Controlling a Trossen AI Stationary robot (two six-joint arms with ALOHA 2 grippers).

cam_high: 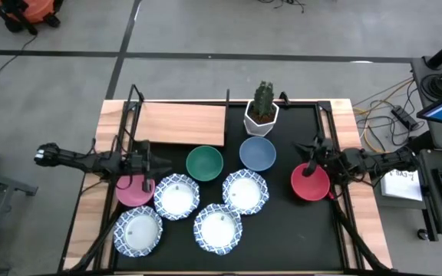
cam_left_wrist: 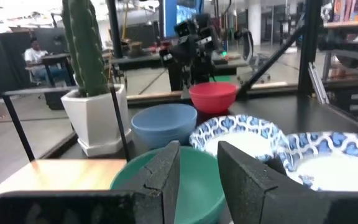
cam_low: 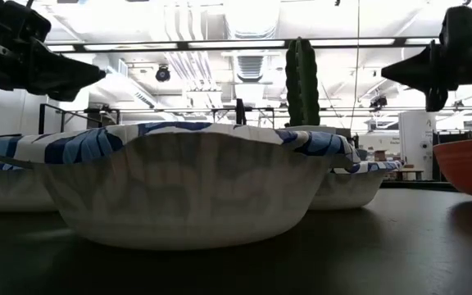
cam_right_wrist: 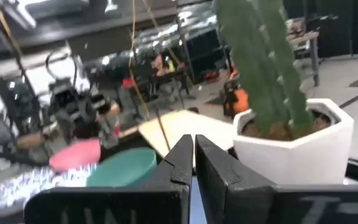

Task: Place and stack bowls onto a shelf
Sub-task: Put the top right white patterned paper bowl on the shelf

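The wooden shelf stands at the far left of the black table, with nothing on it. On the tabletop sit the green bowl, blue bowl, pink bowl, red bowl and several white blue-rimmed bowls, such as the white bowl beside the pink one. My left gripper hovers open above the pink bowl's far edge, pointing toward the green bowl. My right gripper is shut and hovers above the red bowl's far edge, pointing left.
A cactus in a white hexagonal pot stands at the far edge, right of the shelf and behind the blue bowl. The shelf's thin black frame posts rise at its corners. Bare black tabletop lies near the right edge.
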